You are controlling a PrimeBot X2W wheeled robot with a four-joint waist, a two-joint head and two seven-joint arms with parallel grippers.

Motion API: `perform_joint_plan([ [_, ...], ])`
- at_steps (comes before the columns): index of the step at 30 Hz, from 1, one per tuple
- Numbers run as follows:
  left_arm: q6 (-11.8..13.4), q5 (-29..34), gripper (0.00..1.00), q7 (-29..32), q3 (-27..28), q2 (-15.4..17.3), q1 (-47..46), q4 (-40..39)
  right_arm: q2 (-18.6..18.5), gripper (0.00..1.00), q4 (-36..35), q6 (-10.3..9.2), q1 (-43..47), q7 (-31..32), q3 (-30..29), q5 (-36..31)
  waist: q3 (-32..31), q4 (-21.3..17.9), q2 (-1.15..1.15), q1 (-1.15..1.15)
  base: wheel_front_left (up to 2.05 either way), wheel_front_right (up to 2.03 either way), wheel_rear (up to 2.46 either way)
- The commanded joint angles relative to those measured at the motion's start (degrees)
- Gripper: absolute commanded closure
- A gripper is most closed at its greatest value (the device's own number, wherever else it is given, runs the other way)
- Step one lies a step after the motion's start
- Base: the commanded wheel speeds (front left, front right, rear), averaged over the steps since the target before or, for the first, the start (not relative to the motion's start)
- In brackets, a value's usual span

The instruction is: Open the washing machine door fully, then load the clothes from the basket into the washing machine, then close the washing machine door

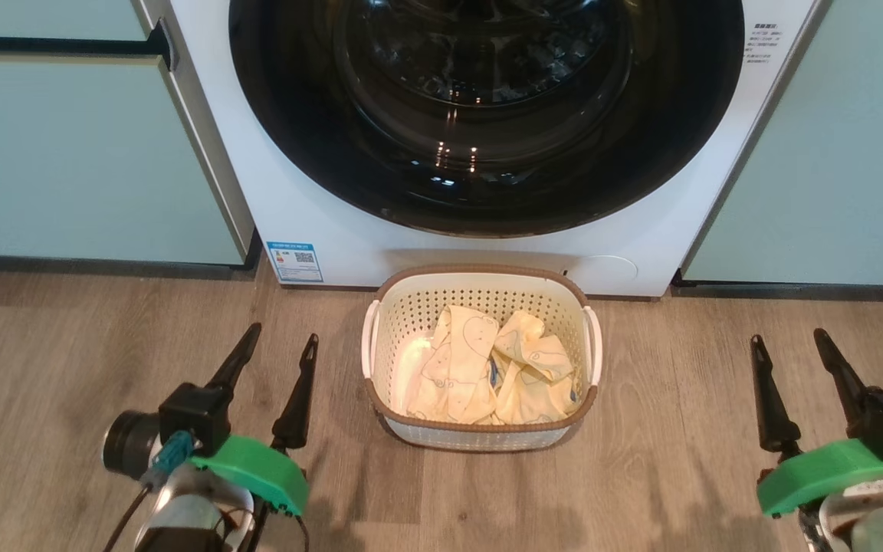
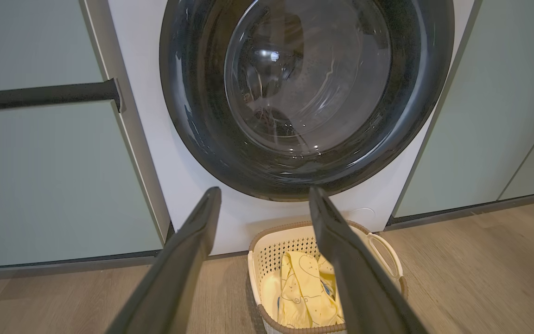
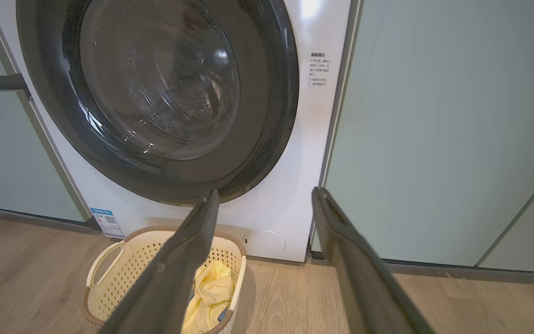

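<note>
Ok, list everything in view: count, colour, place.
washing machine: one, white, centre back
washing machine door: one, black rim, shut on its front
basket: one, cream, floor before the machine
clothes: a few, pale yellow, in the basket
sticker: one, blue, machine's lower left
cabinet panels: several, pale green, flanking the machine
floor: one, wood-brown, below
left gripper: one, dark, open, left of basket
right gripper: one, dark, open, right of basket

The door (image 1: 487, 107) had a glossy black rim and a clear glass centre, set in the washing machine's (image 1: 334, 245) smooth white front. The basket (image 1: 480, 295) was perforated matt plastic, the clothes (image 1: 487, 360) soft cloth. The floor (image 1: 66, 368) showed matt wood grain.
</note>
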Motion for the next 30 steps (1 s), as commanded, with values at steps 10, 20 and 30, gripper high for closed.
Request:
perform_joint_plan([
  [10,-0.2,0.3,0.00,-0.5,2.8,0.3,-3.4,-0.9,-0.9,0.00,-1.6,-0.17,-2.8,-0.9,1.1,0.6,0.1,-0.2,0.00,0.00,0.00,0.00,0.00],
  [20,0.0,1.0,0.00,-0.5,2.9,0.4,-3.6,-0.6,-0.9,0.00,-1.4,-0.17,-3.0,-1.0,0.7,1.2,0.1,-0.4,0.00,0.00,0.33,0.33,-0.66],
  [30,0.1,1.4,0.00,-0.5,3.0,0.5,-3.9,-0.3,-0.9,0.00,-1.4,-0.17,-3.0,-1.0,0.7,1.8,0.1,-0.7,0.00,0.00,1.06,1.06,-2.13],
])
